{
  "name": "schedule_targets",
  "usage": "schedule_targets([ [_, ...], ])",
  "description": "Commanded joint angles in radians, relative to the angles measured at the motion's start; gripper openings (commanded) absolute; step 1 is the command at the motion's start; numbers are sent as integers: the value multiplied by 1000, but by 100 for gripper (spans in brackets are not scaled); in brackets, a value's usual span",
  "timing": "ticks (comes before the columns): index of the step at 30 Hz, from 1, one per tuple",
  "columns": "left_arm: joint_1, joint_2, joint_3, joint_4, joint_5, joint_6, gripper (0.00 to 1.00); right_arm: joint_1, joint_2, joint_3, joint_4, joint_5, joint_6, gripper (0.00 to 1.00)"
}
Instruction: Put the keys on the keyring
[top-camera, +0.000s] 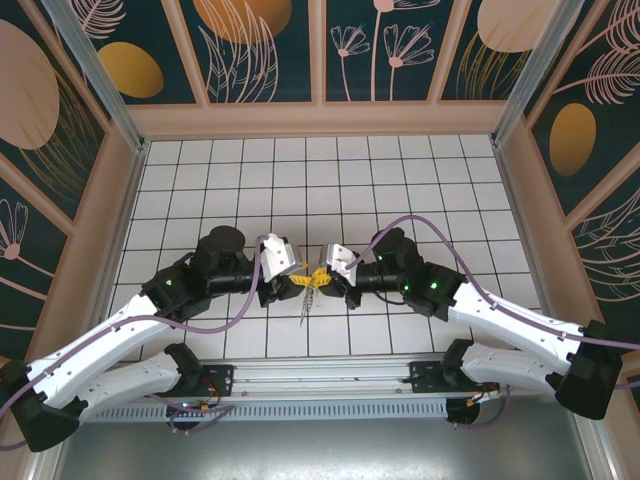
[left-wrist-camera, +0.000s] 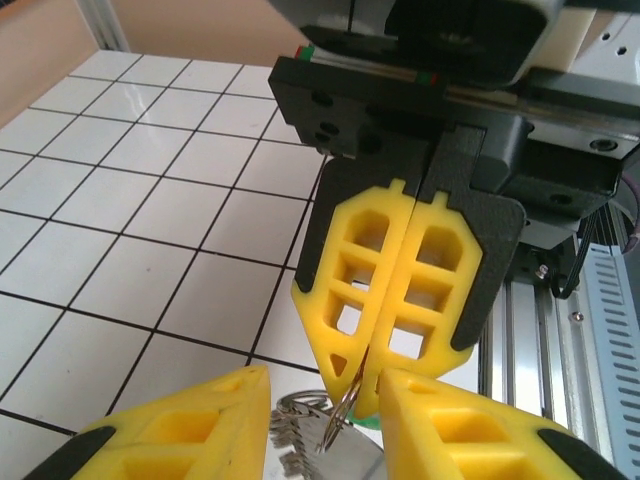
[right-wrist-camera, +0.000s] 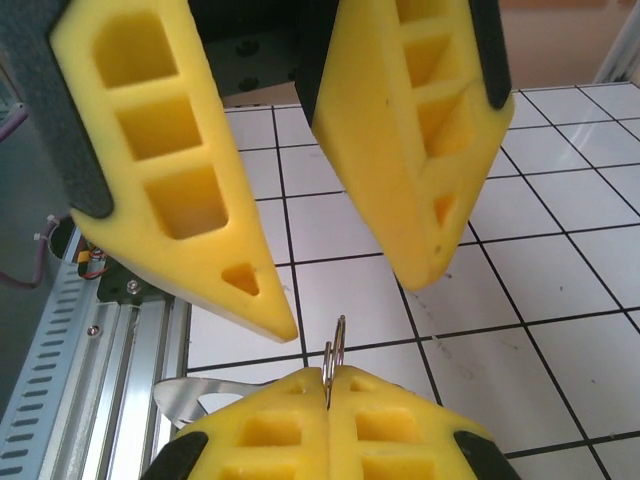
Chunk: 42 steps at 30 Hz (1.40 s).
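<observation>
Hold right end effector (right-wrist-camera: 328, 378) clenched on thin silvery wire keyring (right-wrist-camera: 340, 335); close released left end effector (right-wrist-camera: 350, 305) on, seemingly, the keyring's free end.

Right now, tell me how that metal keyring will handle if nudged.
The keyring looks like thin bare wire, so it is probably stiff, light and slippery. Pinched edge-on in the shut right tool, it may pivot if nudged. The silvery keys beside it could swing and tug it.
</observation>
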Motion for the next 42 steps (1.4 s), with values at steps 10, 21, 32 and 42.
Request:
schedule_targets([
  [10,-6,53,25,-55,32,49,30,8,-25,39,31,-38,-49,0],
  [21,-12,54,23,-43,36,57,0,8,-32,25,44,-48,-61,0],
  [32,-12,39,7,-10,51,50,0,7,-54,15,54,-51,-70,0],
  [42,-12,-117,-93,228,68,-39,0,8,-75,-11,66,-49,-34,18],
])
